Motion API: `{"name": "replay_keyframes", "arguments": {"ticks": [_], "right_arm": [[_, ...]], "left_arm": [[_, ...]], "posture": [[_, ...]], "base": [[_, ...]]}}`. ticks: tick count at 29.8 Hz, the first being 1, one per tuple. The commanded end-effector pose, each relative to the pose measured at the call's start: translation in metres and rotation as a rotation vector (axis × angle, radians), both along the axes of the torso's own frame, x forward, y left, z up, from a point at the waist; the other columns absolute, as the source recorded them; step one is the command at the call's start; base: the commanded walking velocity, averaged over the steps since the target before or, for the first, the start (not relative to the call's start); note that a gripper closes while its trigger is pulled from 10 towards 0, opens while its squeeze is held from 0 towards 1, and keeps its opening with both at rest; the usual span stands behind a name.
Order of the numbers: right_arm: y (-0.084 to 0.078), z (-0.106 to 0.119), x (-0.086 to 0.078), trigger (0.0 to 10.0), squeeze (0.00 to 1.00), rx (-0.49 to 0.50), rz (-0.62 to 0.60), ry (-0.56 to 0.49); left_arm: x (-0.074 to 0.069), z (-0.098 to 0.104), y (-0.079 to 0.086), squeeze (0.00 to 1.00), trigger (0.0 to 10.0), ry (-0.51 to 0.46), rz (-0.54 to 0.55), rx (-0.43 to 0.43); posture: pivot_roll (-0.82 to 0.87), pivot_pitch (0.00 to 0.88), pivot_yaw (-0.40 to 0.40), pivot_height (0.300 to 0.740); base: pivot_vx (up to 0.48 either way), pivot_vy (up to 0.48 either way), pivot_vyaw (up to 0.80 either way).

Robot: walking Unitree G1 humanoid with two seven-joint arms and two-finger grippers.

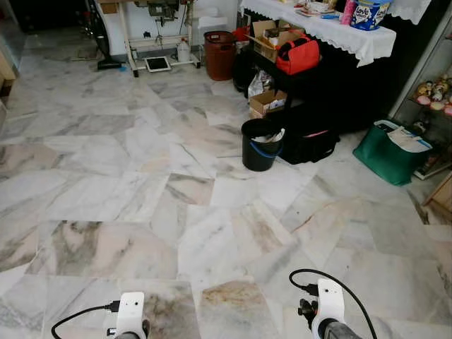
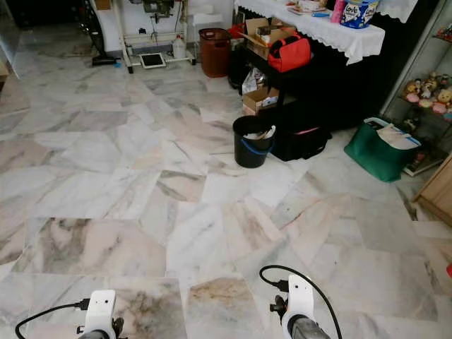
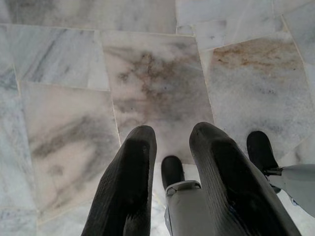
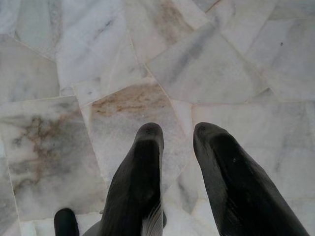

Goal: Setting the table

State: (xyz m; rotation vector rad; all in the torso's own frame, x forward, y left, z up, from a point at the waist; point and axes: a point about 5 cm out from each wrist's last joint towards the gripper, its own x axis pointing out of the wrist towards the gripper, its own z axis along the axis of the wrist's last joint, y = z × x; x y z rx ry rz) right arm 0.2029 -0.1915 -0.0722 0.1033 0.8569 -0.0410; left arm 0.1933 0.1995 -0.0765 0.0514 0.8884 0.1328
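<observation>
A table with a white lace cloth [image 1: 353,39] stands at the far right, across the marble floor [image 1: 141,162]. On it are a blue and white pack [image 1: 371,14], a pink bottle [image 1: 348,10] and some small items. Both arms hang low at my sides, their white wrist mounts [image 1: 131,314] [image 1: 328,302] at the bottom edge of the eye views. My left gripper [image 3: 172,137] points down at the floor tiles, open, with nothing between its fingers. My right gripper [image 4: 177,132] hangs the same way, open and empty.
A black bucket [image 1: 260,145], a black bag [image 1: 311,141], a cardboard box [image 1: 268,102] and a red bag [image 1: 298,55] crowd the table's near side. A green bag [image 1: 388,152] lies right of them, a brown bin [image 1: 219,54] and a sewing table [image 1: 159,28] further back.
</observation>
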Motion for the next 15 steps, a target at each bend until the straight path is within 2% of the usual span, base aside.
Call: {"name": "replay_keyframes", "arguments": {"ticks": [1, 2, 15], "right_arm": [[-0.0005, 0.0006, 0.0013, 10.0, 0.0, -0.009, 0.004, 0.002], [-0.0005, 0.0006, 0.0013, 10.0, 0.0, -0.009, 0.004, 0.002], [-0.0005, 0.0012, 0.0024, 10.0, 0.0, -0.014, 0.006, 0.001]], "left_arm": [[-0.0021, -0.001, 0.0012, 0.0, 10.0, 0.01, -0.013, 0.019], [-0.0021, -0.001, 0.0012, 0.0, 10.0, 0.01, -0.013, 0.019], [-0.0021, -0.0012, 0.0003, 0.0, 10.0, 0.012, -0.005, 0.017]], "posture": [[-0.01, 0.0, -0.024, 0.74], [-0.01, 0.0, -0.024, 0.74], [0.0, 0.0, -0.027, 0.74]], "base": [[0.0, -0.364, -0.66], [0.0, -0.364, -0.66], [0.0, 0.0, -0.66]]}}
